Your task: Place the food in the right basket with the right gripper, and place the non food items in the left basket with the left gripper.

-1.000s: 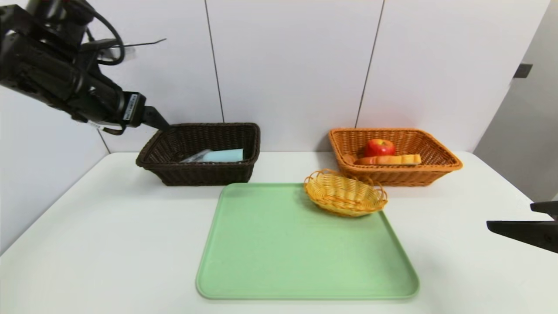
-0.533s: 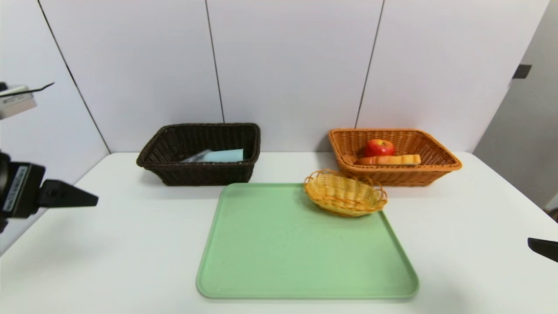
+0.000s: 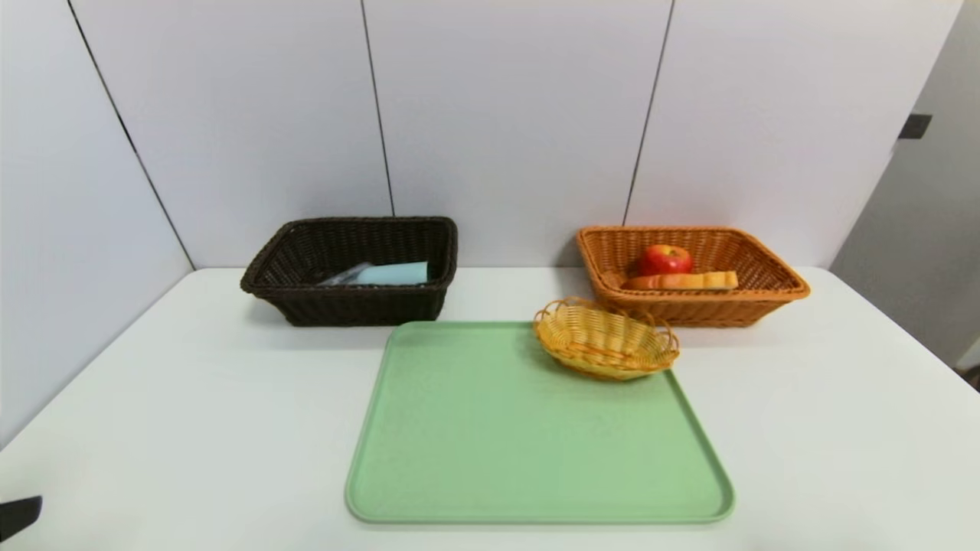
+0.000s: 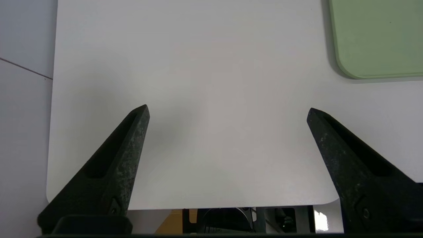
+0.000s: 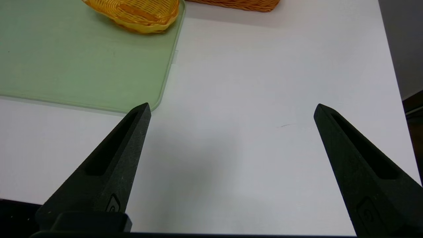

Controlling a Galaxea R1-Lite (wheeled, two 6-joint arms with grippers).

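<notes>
- Food sorting looks finished; both arms sit near the table's near edge: left gripper (image 4: 228, 110) and right gripper (image 5: 231, 107) spread wide, empty.
- Green tray (image 3: 536, 428) is bare except for a small yellow basket (image 3: 605, 340); park clear of both.
- Farthest: apple (image 3: 664, 259) and bread (image 3: 681, 281) fill the right basket (image 3: 766, 295); a blue item (image 3: 390, 273) lies in the left basket (image 3: 344, 302).

We identify the setting as a staged test or lab workstation. A plain white table (image 3: 191, 398) stands against bare white wall panels (image 3: 505, 115) with vertical seams. On it lie only a green tray (image 3: 498, 444) and wicker baskets (image 3: 348, 268), laid out as sorting props, without household furnishings.
</notes>
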